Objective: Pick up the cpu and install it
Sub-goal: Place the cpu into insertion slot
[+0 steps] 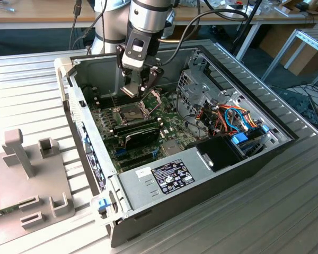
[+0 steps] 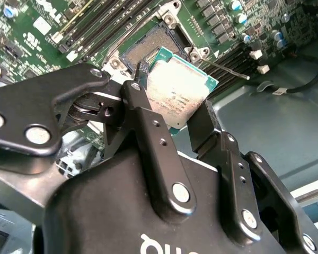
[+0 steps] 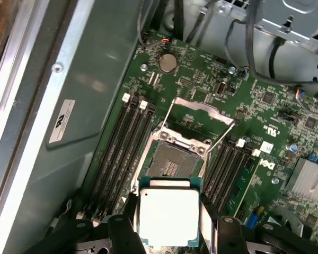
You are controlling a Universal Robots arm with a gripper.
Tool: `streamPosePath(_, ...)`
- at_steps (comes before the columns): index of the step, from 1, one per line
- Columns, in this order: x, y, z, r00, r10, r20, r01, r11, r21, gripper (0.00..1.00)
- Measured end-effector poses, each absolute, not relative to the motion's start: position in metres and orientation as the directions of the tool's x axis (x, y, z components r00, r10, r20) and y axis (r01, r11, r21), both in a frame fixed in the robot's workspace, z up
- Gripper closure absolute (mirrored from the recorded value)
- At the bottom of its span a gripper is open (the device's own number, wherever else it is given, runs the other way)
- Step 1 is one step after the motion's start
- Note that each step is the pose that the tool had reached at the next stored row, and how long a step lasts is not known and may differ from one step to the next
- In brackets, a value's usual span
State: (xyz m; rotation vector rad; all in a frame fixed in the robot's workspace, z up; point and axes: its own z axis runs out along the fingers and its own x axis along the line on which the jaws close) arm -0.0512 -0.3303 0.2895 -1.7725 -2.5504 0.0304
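Note:
The cpu (image 3: 168, 214) is a small square chip with a dull silver top and a green rim, held between my fingers (image 2: 143, 114). My gripper (image 1: 135, 87) is shut on the cpu and hangs inside the computer case, a little above the green motherboard (image 1: 108, 132). The dark square socket (image 3: 170, 160) lies open just beyond the chip, its metal frame (image 3: 201, 114) hinged back. In the second wrist view the cpu (image 2: 181, 90) is tilted and overlaps one edge of the socket (image 2: 148, 50). In the exterior view the socket (image 1: 128, 112) sits just below the gripper.
Memory slots (image 3: 124, 143) flank the socket on both sides. A black rectangular module (image 1: 140, 132) lies just in front of the socket. The case wall (image 1: 74, 100), drive cage (image 1: 199, 87), coloured cables (image 1: 230, 119) and power supply (image 1: 167, 172) ring the board. A grey fixture (image 1: 21, 180) stands outside at the exterior view's left.

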Motion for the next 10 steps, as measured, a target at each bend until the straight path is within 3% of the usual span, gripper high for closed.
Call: streamPosePath(10, -0.0512, -0.3303, 0.2877, -0.086, 0.996, 0.018, 0.996, 0.087, -0.037, 0.45)
